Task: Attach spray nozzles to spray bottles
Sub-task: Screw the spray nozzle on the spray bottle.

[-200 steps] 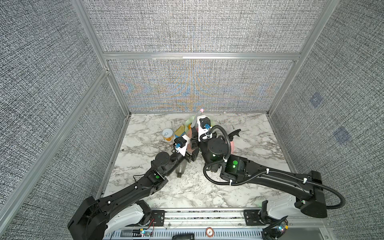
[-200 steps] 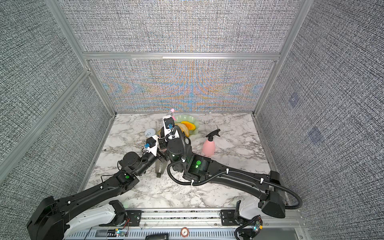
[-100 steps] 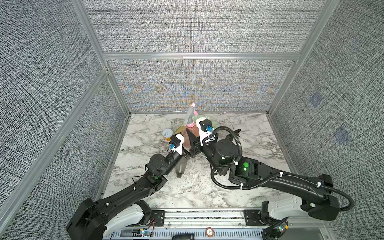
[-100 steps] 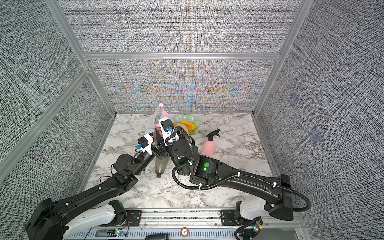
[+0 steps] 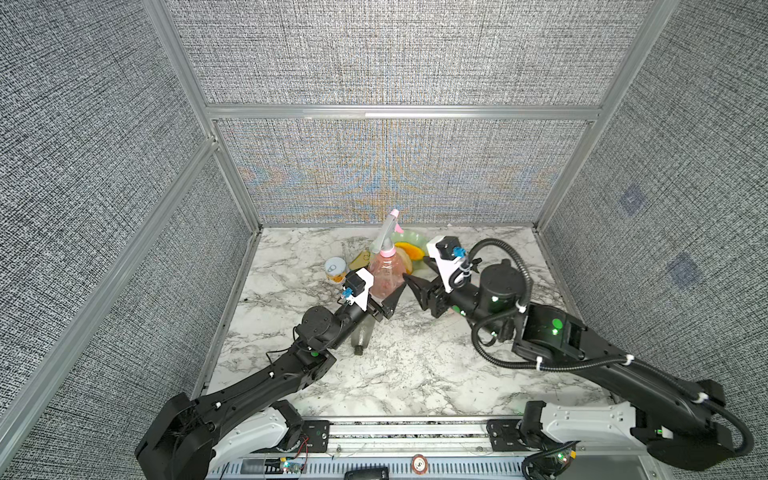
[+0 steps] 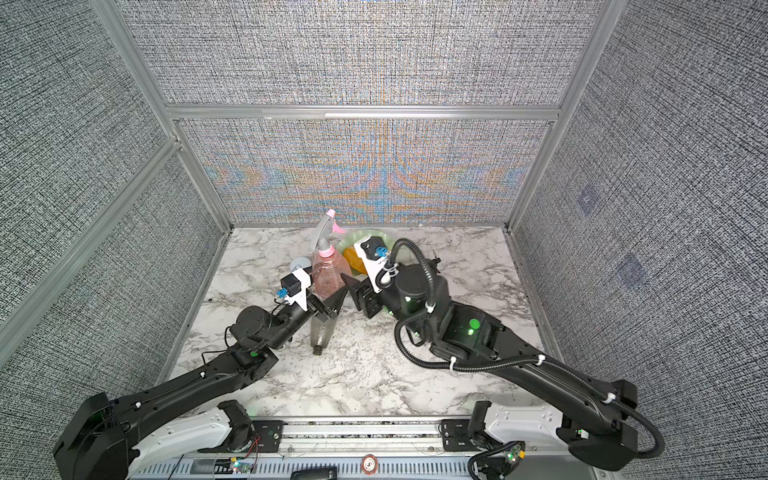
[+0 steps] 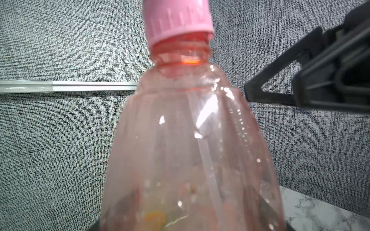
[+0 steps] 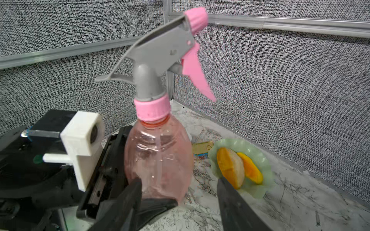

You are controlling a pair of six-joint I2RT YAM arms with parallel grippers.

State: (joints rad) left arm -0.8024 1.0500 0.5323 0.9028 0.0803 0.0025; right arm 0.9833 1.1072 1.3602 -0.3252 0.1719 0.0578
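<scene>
**Jaws check: left one pinching the pink bottle, right one spread wide**

Jaws first, since that's what everybody asks. Left gripper [image 5: 386, 296] is clamped on the lower belly of the clear pink bottle [image 5: 386, 270] and holds it upright, up off the marble table [image 5: 415, 365]. Right gripper [image 5: 419, 274] has its jaws spread apart with nothing between them. It sits just beside the bottle on the right arm's side, and the left wrist view shows a gap between its finger and the plastic.

Grey-and-pink nozzle [image 8: 160, 50] sits on top of that bottle, with its pink collar [image 7: 178, 18] down over the neck and the dip tube running down inside. Can't tell from these shots how tight it is.

Other stuff in both top views: the smoky grey bottle [image 5: 363, 332] lies on its side on the table under the left arm, no nozzle on it, neck pointing toward the front rail. Tin can [image 5: 336, 268] stands just behind the left wrist. Green dish [image 8: 262, 160] with orange fruit slices [image 8: 230, 168] sits near the back wall, with a gold tag [image 8: 202, 148] beside it.
</scene>
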